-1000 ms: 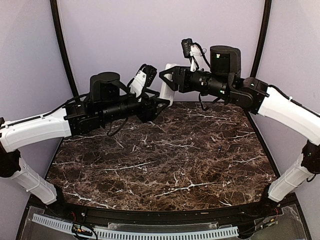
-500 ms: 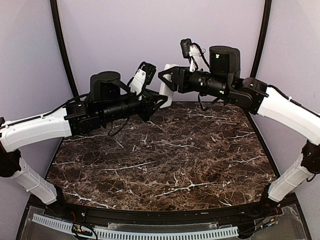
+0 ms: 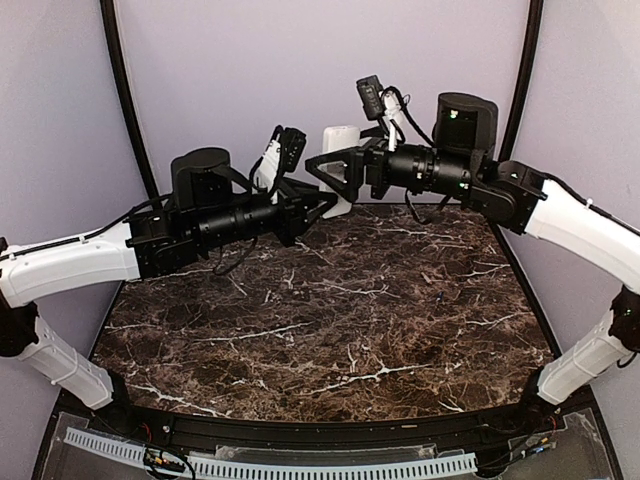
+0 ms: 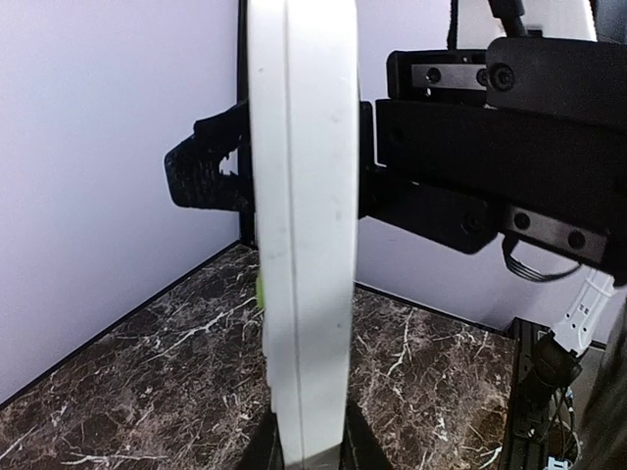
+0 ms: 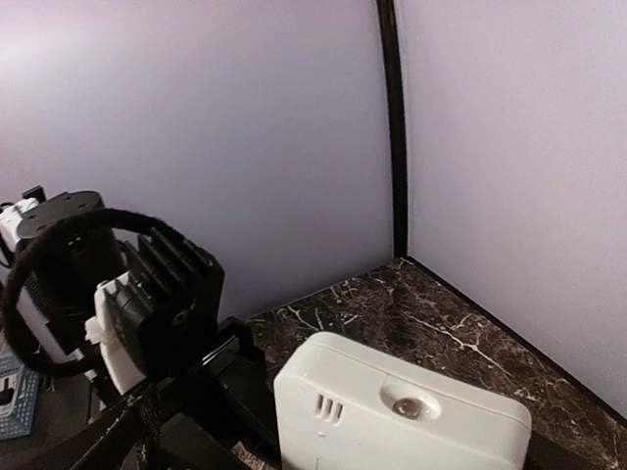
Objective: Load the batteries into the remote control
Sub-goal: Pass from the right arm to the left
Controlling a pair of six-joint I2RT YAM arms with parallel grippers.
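Note:
The remote control (image 3: 340, 160) is a slim white piece held upright in the air at the back middle of the table. In the left wrist view it stands edge-on (image 4: 304, 225) with a green mark on its left face. My left gripper (image 3: 322, 203) is shut on its lower end (image 4: 304, 446). My right gripper (image 3: 336, 178) is open around it higher up. The right wrist view shows the remote's top end (image 5: 402, 416) with small vents and a round emitter. No batteries are in view.
The dark marble table (image 3: 330, 310) lies below both arms. Purple walls close the back and sides, with black posts (image 3: 125, 100) at the back corners. The left arm's wrist camera and cable (image 5: 108, 284) sit close to the remote.
The right gripper has moved a little left and up and rotated on the remote. The left arm has shifted slightly left and lower. The remote stays held by the left gripper only.

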